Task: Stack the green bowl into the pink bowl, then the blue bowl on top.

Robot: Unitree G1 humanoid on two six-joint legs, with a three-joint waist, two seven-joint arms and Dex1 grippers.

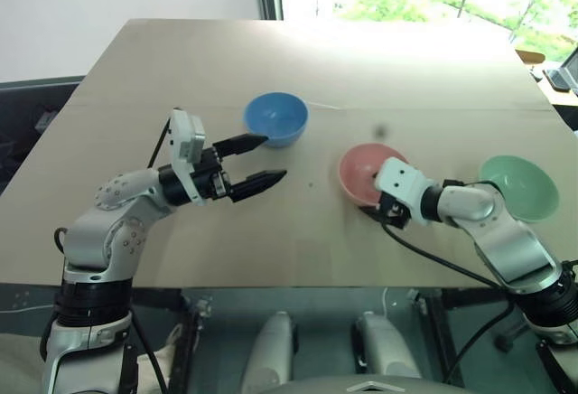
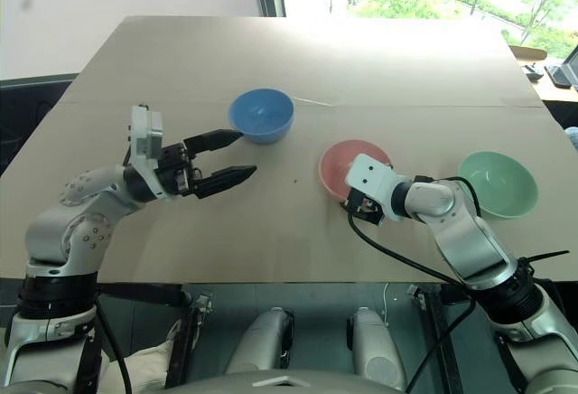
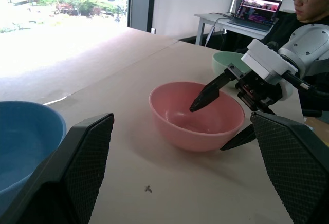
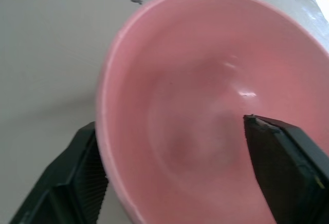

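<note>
The right pincer (image 3: 221,118) straddles the near rim of the pink bowl (image 1: 364,171), fingers apart, one inside and one outside. The green bowl (image 1: 521,186) sits by the table's (image 1: 298,60) right edge, the blue bowl (image 1: 276,118) mid-table, both empty. The left pincer (image 1: 260,159) hovers apart beside the blue bowl

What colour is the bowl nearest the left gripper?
Sky blue bowl, plain; clearest in the left eye view.
</note>
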